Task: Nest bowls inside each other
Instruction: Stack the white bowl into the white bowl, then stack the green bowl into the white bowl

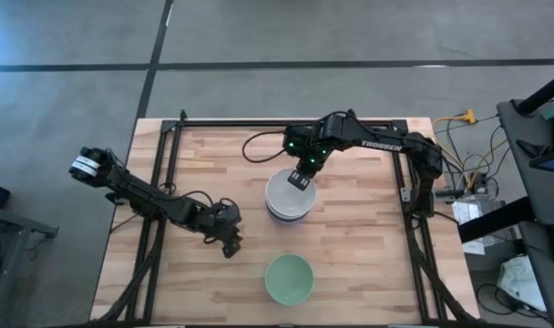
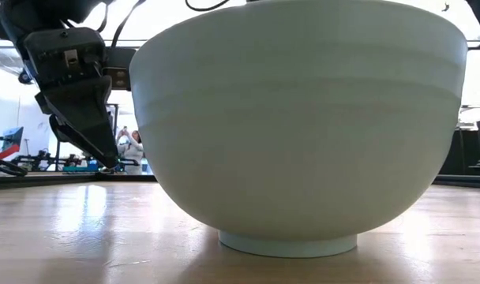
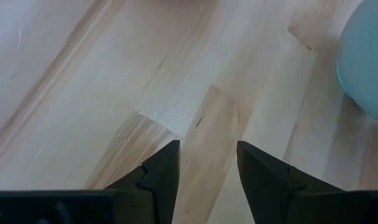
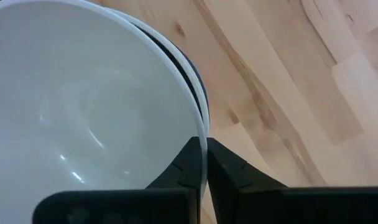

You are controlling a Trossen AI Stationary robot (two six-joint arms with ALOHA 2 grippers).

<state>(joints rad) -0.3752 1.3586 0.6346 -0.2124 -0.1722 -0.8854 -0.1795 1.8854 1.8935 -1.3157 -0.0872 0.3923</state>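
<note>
**White bowl gripped at the stack; mint bowl waiting**

We see a stack of nested bowls [image 1: 289,196] near the middle of the desk [image 1: 368,264], its top member a white bowl [image 4: 83,118] with at least one white and one dark rim showing beneath it. The right tool [image 4: 206,163] is closed on this top bowl's rim, one finger inside and one outside. We judge that a bowl is being seated on the stack; the next move calls for letting go and lifting clear. The mint green bowl [image 1: 288,278] stands alone at the near edge, probably next. The left tool [image 3: 207,171] hovers low beside it, part open and empty.
</note>
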